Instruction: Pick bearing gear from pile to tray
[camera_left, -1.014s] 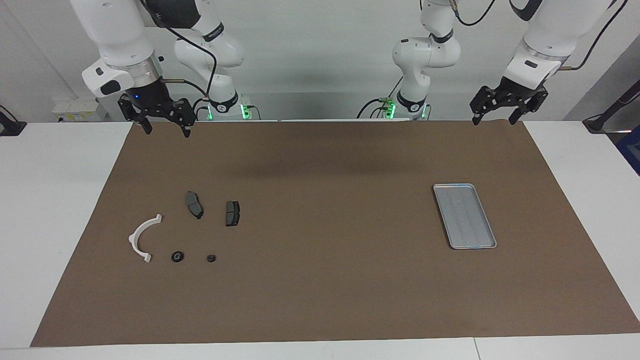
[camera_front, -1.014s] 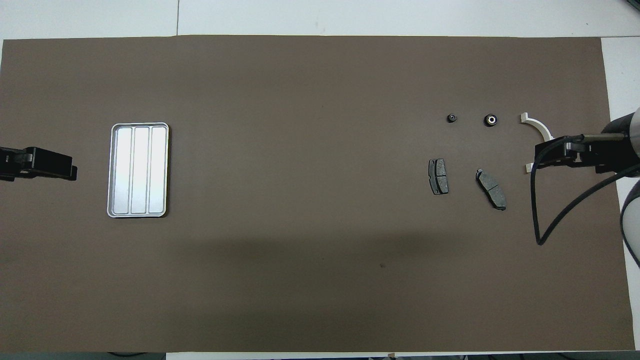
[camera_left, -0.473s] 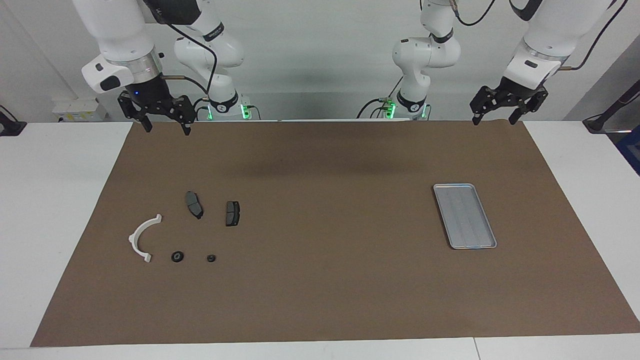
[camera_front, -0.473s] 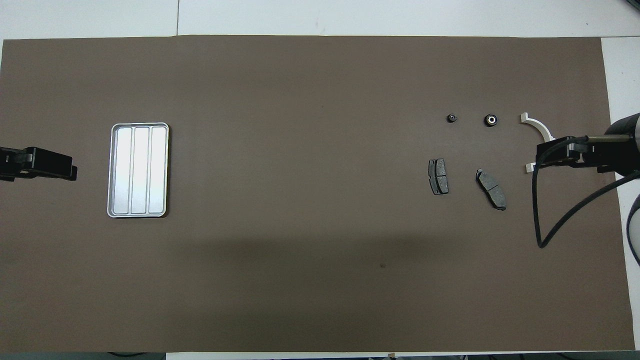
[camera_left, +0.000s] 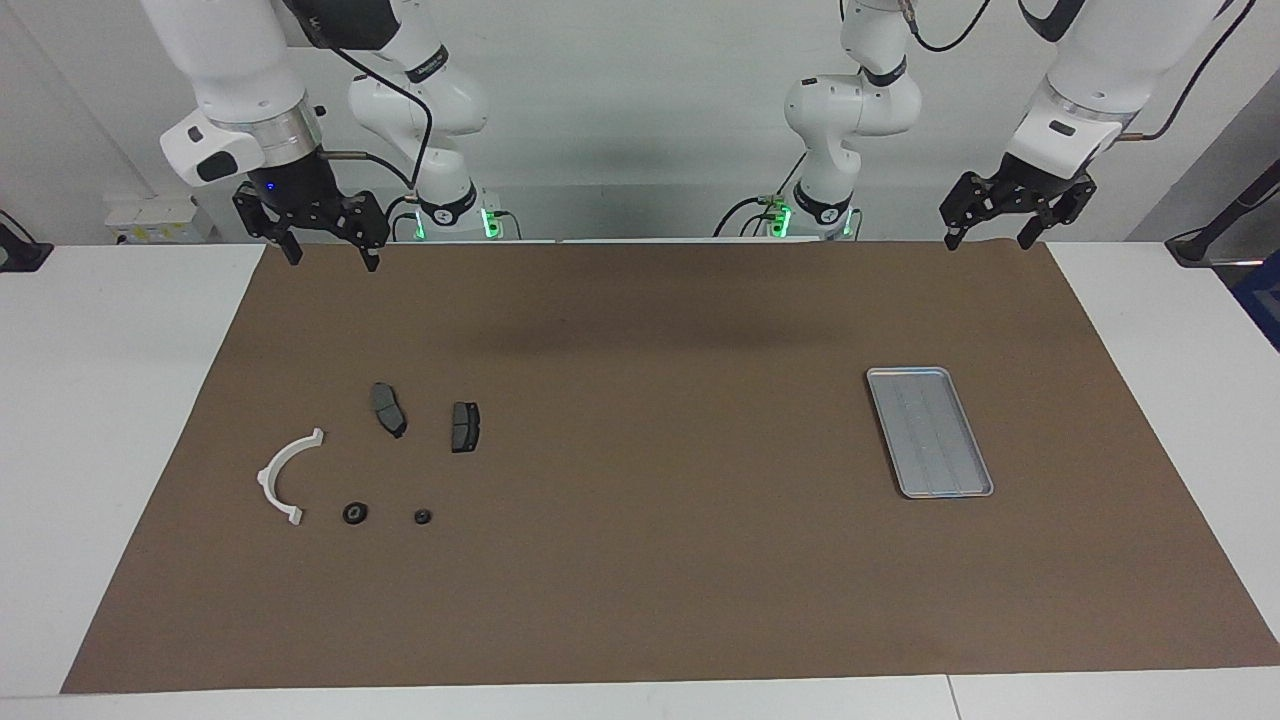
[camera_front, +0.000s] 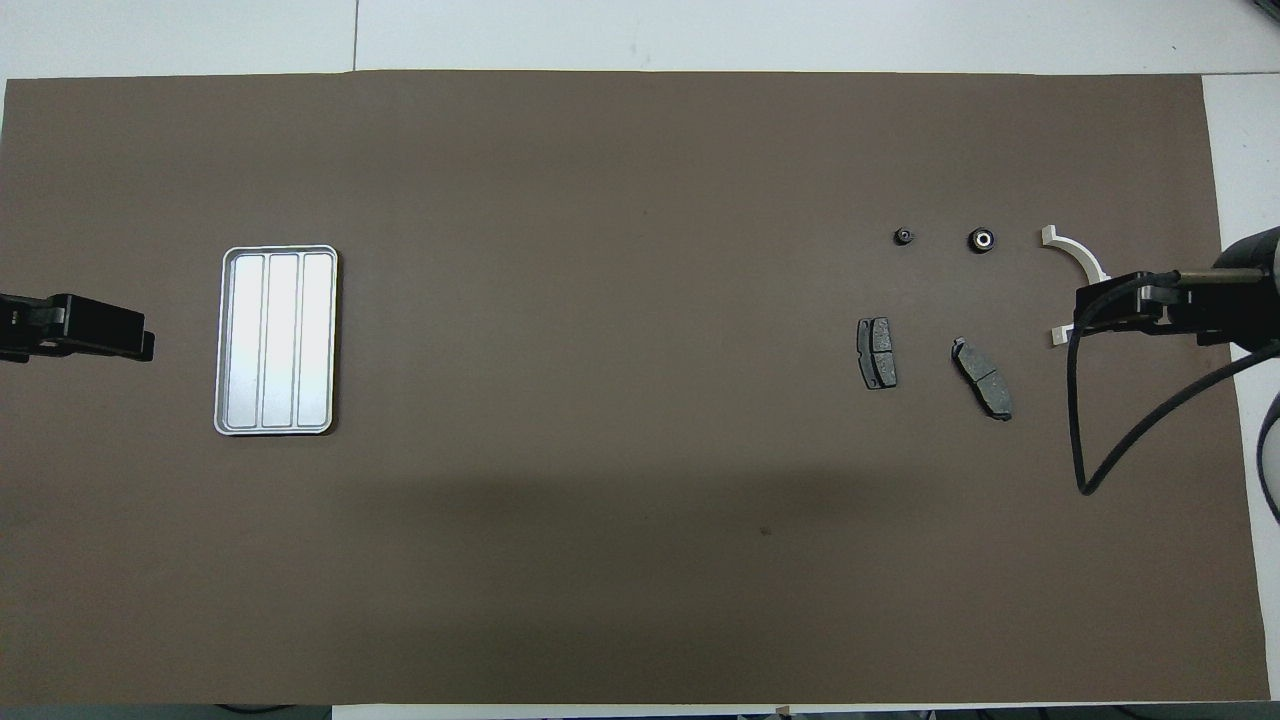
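Facing view: both grippers, right (camera_left: 325, 253) and left (camera_left: 995, 235), are held raised, open and empty. The small black gear (camera_left: 354, 513) lies by itself on the mat, the tray (camera_left: 929, 431) well apart.

Overhead view: the right gripper (camera_front: 1085, 315) is best lowered squarely over the gear (camera_front: 982, 239), clear of the white bracket (camera_front: 1075, 255).

Ridged silvery metal tray (camera_front: 228, 340)
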